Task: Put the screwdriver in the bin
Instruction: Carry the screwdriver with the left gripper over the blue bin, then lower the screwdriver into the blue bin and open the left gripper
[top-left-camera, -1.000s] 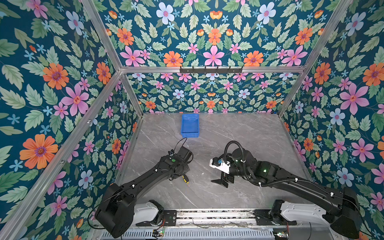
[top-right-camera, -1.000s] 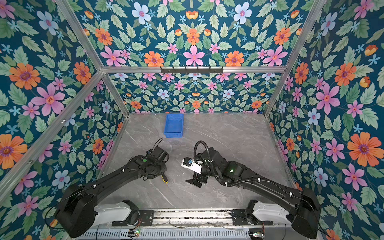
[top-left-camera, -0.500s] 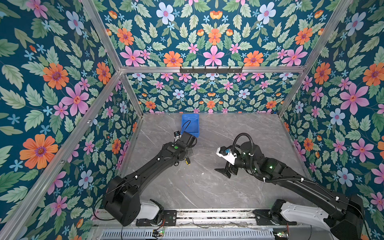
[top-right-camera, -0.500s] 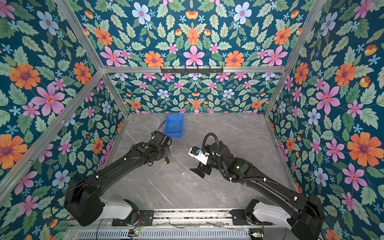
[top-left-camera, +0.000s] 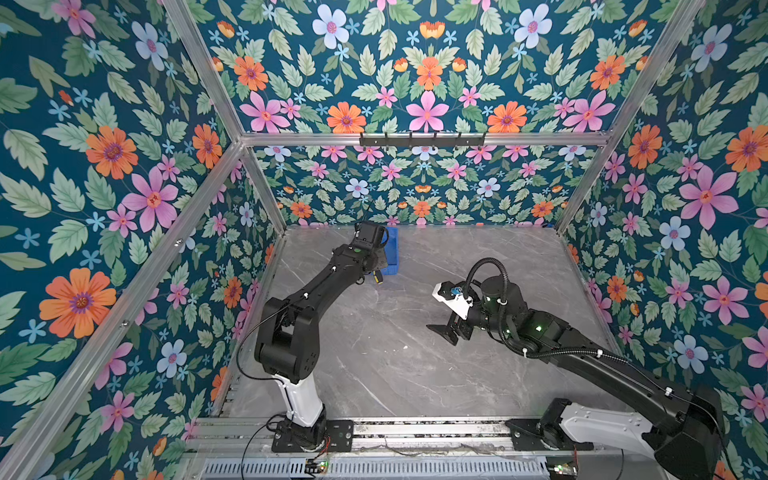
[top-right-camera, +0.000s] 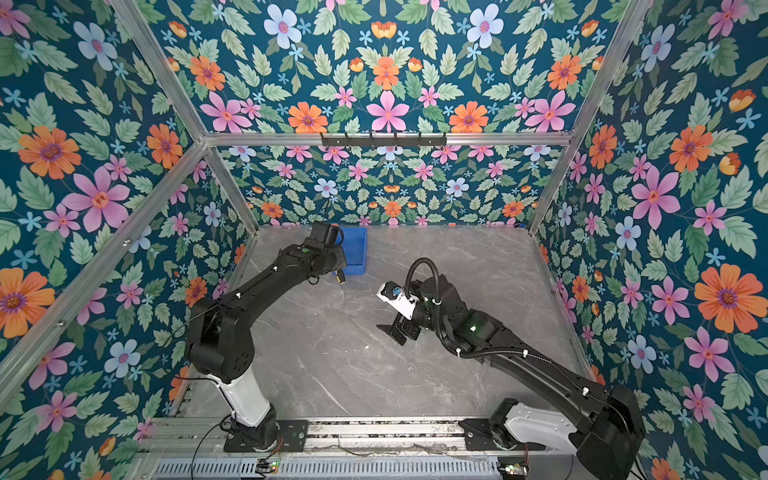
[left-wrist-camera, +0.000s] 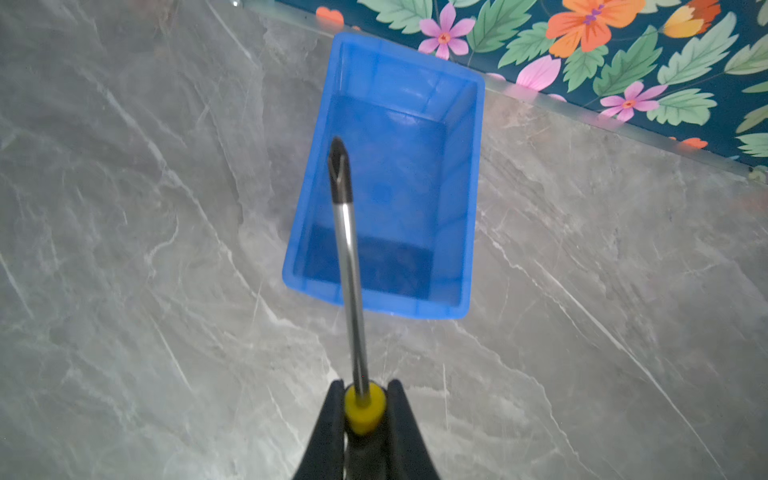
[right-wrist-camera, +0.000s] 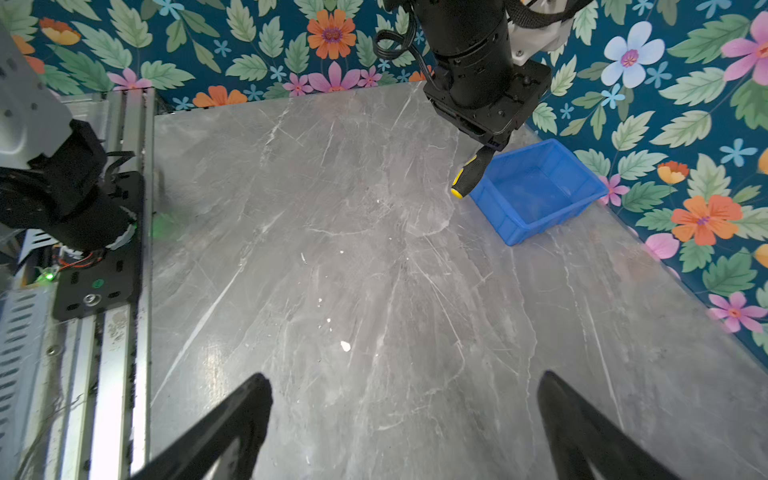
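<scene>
left claw (left-wrist-camera: 360, 400) is clamped tight on the screwdriver (left-wrist-camera: 351, 270), gripping at the yellow collar where the shaft meets the handle

shaft sticks straight out ahead of that claw and crosses the near short rim of the bin (left-wrist-camera: 473, 187). The dark tip sits over the bin's inside, closer to one long side. Can't tell how high the tip is above the bin floor

right wrist view: the black-and-yellow handle (right-wrist-camera: 471, 174) hangs out behind the left claw, outside the bin (right-wrist-camera: 536, 195), just beside its near corner and clear of the surface (right-wrist-camera: 332, 249)

both top views: only the handle end (top-left-camera: 377, 279) (top-right-camera: 340, 276) shows under the left wrist. The bin (top-left-camera: 392, 249) (top-right-camera: 356, 249) is partly covered by that wrist. Nothing lying in the bin

the bin sits on the surface ahead of the left claw, far end near the flowered wall (left-wrist-camera: 623, 62)

right claw (right-wrist-camera: 404, 376) is spread wide with nothing between its fingers, hovering over bare surface. It's well apart from the bin and the screwdriver, both far ahead of it (top-left-camera: 442, 332) (top-right-camera: 392, 330)
</scene>
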